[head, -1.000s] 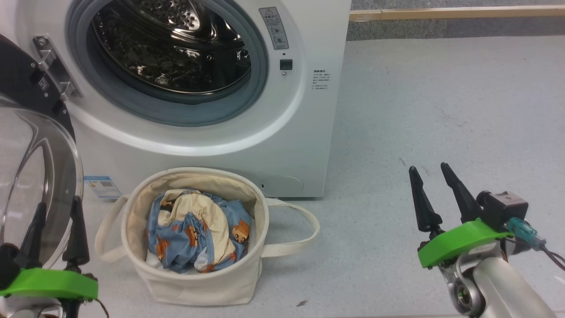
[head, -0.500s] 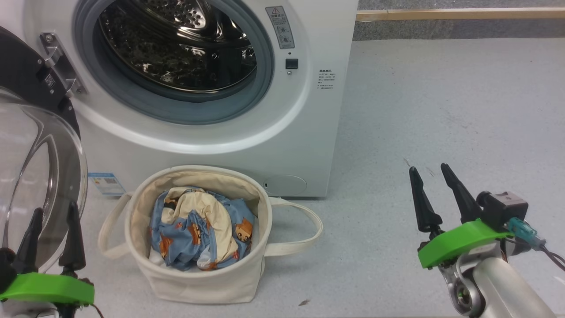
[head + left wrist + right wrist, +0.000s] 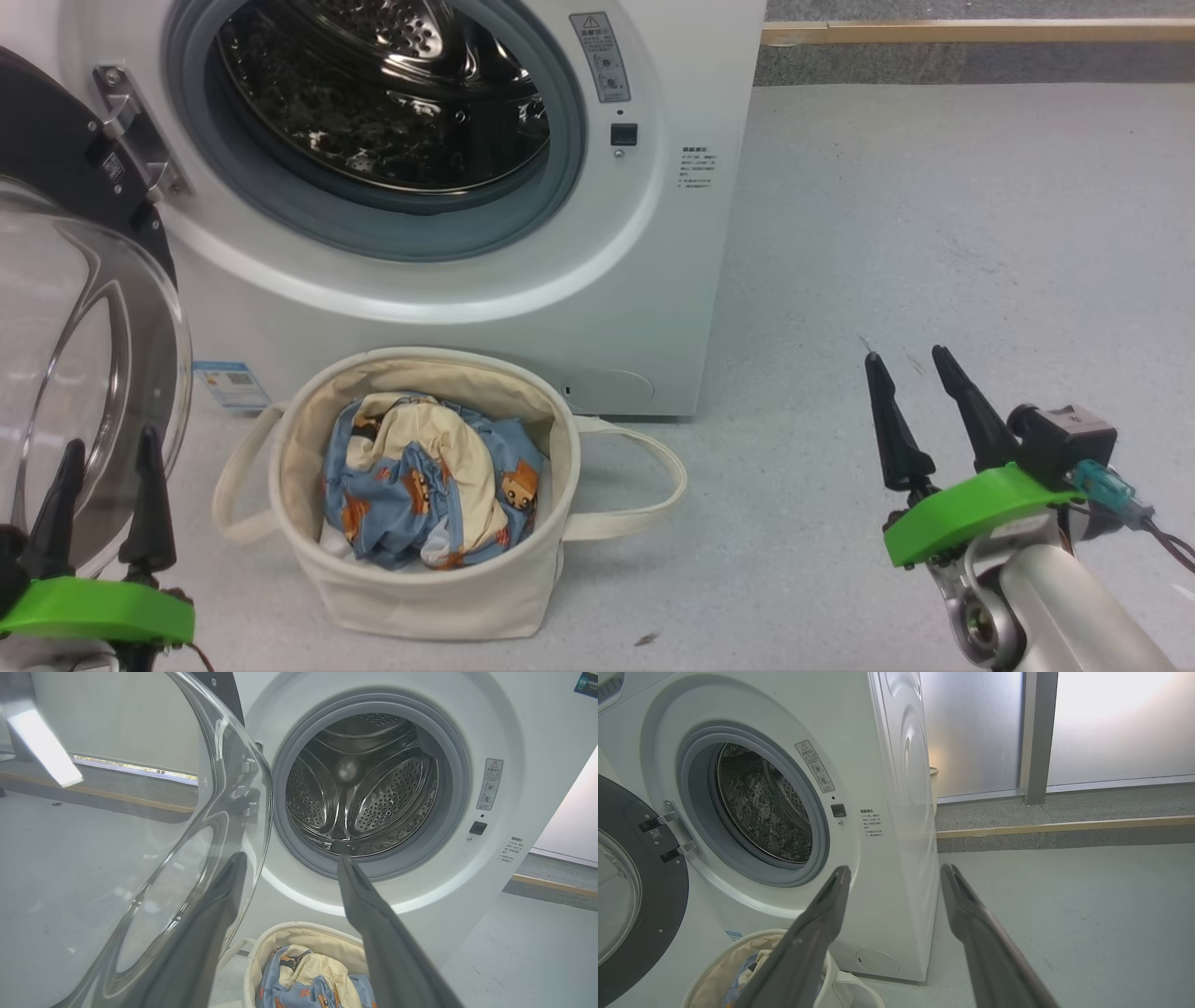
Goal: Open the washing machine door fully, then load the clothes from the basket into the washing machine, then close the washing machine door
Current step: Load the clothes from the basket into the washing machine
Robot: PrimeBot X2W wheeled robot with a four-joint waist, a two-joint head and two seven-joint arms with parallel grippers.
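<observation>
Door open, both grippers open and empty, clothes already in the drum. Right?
No. The clothes lie in the basket, not the drum, as the head view shows. The washing machine door is open, and the left gripper and right gripper are open and empty.

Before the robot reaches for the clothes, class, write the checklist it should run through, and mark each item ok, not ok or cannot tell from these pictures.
1. The door is swung aside, off the washing machine opening: ok.
2. The door is at its full swing: cannot tell.
3. The clothes lie in the basket, uncovered, in front of the machine: ok.
4. The left gripper is open and empty: ok.
5. The left gripper is clear of the door glass: cannot tell.
6. The right gripper is open and empty, over bare floor: ok.
</observation>
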